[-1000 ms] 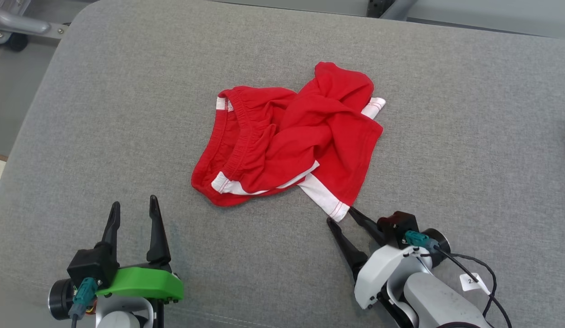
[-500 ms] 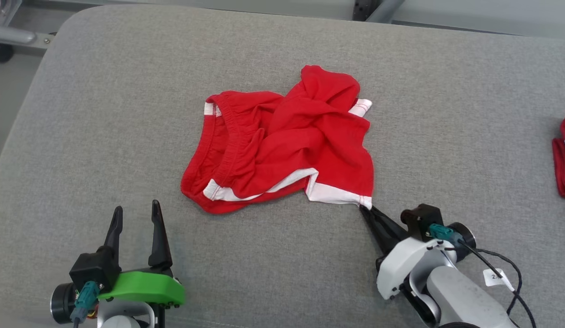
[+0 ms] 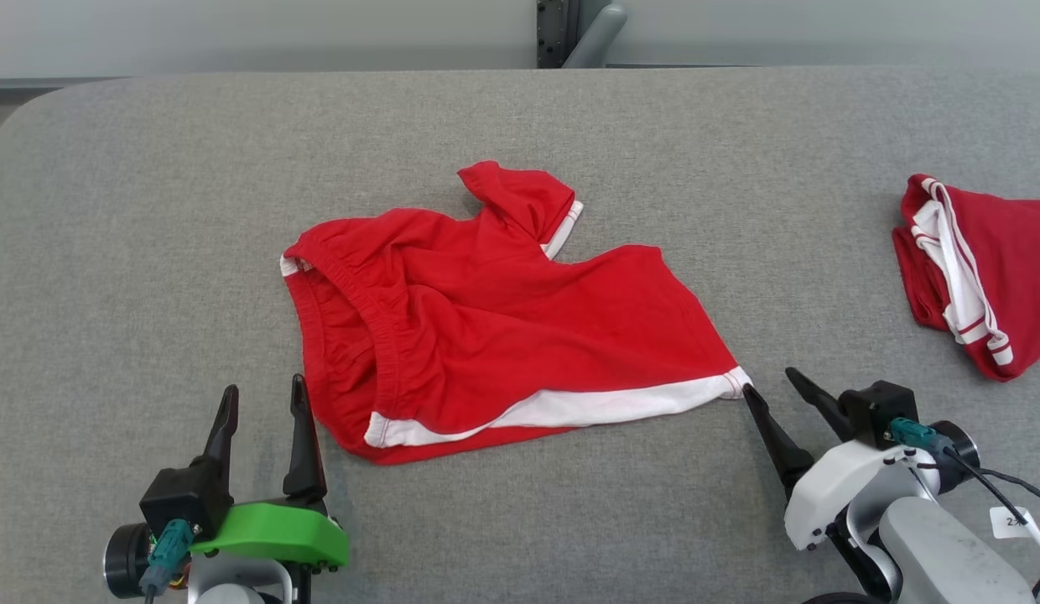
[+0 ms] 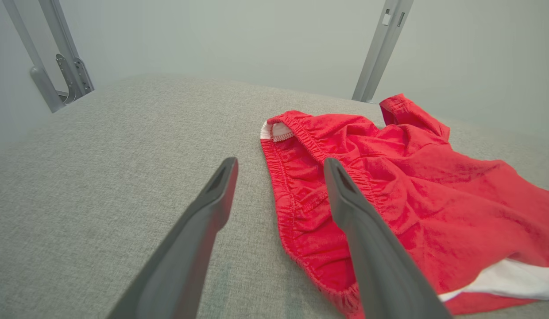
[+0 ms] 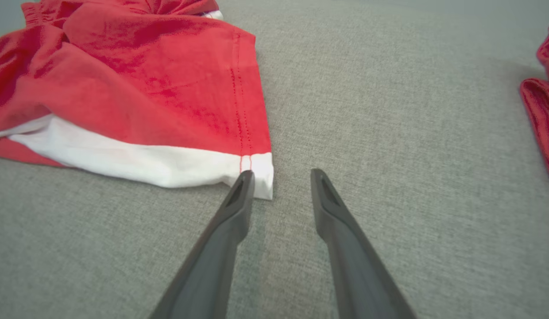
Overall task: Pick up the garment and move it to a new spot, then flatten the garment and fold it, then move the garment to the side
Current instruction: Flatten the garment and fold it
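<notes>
Red shorts (image 3: 495,310) with white hem bands lie spread on the grey padded table, waistband to the left, one leg hem stretched out to the right. In the left wrist view the shorts (image 4: 389,190) lie right of and beyond my fingers. My left gripper (image 3: 263,398) stands open just left of the waistband edge, holding nothing. My right gripper (image 3: 770,387) is open at the white hem corner (image 5: 261,173), its left fingertip (image 5: 245,179) touching or just beside that corner, nothing gripped.
A second red garment with white trim (image 3: 981,268) lies folded at the table's right edge, also seen as a red garment (image 5: 542,102) in the right wrist view. Grey table surface (image 3: 151,210) stretches left and behind. A metal frame post (image 3: 587,33) rises behind the table.
The right gripper pulled the hem corner rightward, spreading the shorts flatter, then opened and let go. The head camera has also shifted, bringing the second garment into view.
</notes>
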### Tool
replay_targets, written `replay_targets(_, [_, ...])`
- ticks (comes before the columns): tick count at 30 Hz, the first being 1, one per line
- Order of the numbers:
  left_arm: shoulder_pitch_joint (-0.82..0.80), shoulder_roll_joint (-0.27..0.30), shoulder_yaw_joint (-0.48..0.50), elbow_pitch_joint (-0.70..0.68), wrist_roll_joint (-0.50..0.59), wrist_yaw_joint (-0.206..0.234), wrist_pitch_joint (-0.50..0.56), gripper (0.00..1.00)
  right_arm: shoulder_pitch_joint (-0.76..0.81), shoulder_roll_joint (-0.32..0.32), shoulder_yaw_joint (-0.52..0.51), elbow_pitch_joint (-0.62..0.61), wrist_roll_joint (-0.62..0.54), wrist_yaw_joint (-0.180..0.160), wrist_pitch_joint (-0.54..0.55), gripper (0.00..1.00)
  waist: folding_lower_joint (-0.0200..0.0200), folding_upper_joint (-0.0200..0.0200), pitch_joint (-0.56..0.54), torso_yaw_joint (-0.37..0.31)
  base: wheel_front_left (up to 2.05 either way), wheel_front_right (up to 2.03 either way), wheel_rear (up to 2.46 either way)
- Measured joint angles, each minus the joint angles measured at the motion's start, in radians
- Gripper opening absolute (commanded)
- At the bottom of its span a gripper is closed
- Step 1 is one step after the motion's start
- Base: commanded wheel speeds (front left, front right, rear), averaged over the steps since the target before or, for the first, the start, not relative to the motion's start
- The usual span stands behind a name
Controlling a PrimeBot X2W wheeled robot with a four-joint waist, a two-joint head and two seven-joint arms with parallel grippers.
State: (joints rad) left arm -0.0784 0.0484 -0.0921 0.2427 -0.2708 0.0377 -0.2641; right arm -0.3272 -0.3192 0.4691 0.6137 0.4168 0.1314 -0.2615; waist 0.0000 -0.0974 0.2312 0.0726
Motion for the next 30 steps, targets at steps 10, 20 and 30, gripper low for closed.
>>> replay_targets(10, [0.029,0.0,0.02,0.008,0.036,-0.011,0.0,1.0,0.116,0.153,-0.277,-0.2,-0.186,0.0,0.0,1.0,0.0,0.0,-0.056,-0.061,0.0,0.0,0.0])
replay_targets(20, [0.08,0.0,0.035,0.018,0.07,-0.028,0.0,1.0,0.185,0.23,-0.326,-0.265,-0.241,0.0,0.0,1.0,0.0,-0.0001,-0.113,-0.121,0.0,0.0,0.0])
replay_targets(30, [0.11,0.0,0.001,0.024,0.072,-0.028,0.0,1.0,0.221,0.246,-0.339,-0.279,-0.252,0.0,0.0,1.0,0.0,-0.0002,-0.145,-0.135,0.0,0.0,0.0])
